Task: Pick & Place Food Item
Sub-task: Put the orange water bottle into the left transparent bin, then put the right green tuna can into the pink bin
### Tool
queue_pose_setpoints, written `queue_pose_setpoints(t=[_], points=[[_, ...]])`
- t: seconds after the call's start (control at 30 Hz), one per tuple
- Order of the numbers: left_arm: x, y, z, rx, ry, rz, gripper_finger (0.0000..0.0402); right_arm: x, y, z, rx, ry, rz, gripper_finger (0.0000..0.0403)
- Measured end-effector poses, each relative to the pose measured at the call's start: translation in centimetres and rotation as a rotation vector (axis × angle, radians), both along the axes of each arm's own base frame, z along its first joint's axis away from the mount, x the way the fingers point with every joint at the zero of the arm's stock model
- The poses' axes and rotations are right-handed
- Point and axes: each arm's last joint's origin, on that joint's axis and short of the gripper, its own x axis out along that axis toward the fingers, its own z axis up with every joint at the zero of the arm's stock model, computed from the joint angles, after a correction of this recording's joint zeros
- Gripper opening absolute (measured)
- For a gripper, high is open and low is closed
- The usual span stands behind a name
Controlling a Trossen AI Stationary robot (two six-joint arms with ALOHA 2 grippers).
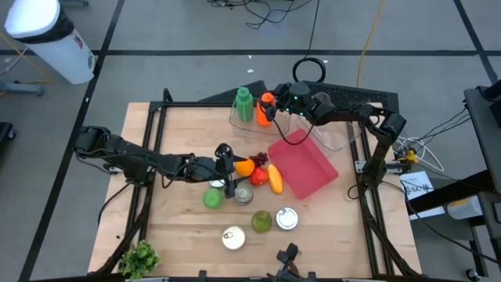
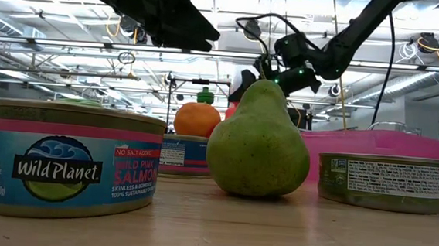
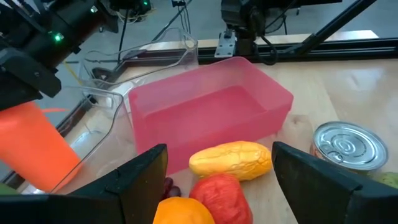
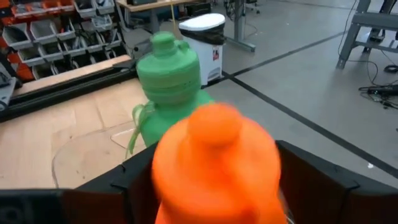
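1. Your right gripper (image 1: pixel 272 110) sits at the far edge of the table, fingers either side of the orange plastic bottle (image 4: pixel 214 165). You cannot tell whether they clamp it or have let go.
2. The bottle stands upright just beside the green plastic bottle (image 4: pixel 168 81), in or next to the clear plastic bin (image 1: pixel 333 133); which one is unclear.
3. Your left gripper (image 3: pixel 214 177) hovers with fingers apart over the orange fruit (image 3: pixel 231 158), just short of the red fruit (image 3: pixel 214 196), by the pink plastic tray (image 3: pixel 211 109).
4. Judgement: the bottle looks light, stiff and smooth, so likely slippery. Take it at mid-body, below the cap shoulder.
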Motion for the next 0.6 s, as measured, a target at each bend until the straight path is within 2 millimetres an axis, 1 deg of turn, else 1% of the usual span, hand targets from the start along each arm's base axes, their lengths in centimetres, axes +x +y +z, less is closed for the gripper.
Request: queue_pose_setpoints(t=[0.2, 0.33, 0.5, 0.6], points=[[0.0, 0.0, 0.0, 0.000, 0.000, 0.000, 0.0299, 0.7, 0.9, 0.3, -0.079, 0.020, 0.047, 0.0304], [0.0, 0.0, 0.0, 0.000, 0.000, 0.000, 0.0299, 1.0, 1.8, 1.3, -0.160, 0.033, 0.064, 0.0308], [0.0, 0.0, 0.0, 0.004, 0.001, 0.000, 0.0299, 0.5, 3.4, 3.9, -0.237, 0.051, 0.045, 0.0309], [0.0, 0.0, 0.0, 0.031, 0.007, -0.009, 0.0299, -0.4, 4.9, 6.0, -0.247, 0.074, 0.044, 0.0309]])
